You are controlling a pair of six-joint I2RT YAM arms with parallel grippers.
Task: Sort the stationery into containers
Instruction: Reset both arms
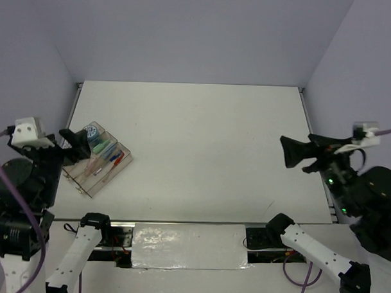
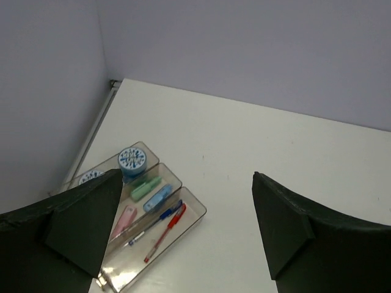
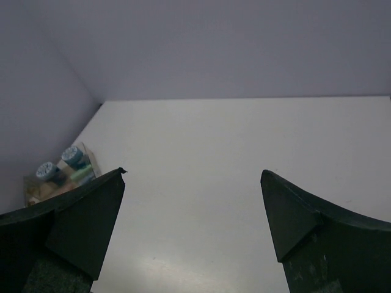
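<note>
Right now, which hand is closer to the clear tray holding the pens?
Left. The left hand hovers at the tray's left end, open and empty. The right hand is far off across the table, on its right side, also open.

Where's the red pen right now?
In the left wrist view, the red pen lies in the clear tray at the table's left side, in its end compartment beside the blue pen.
</note>
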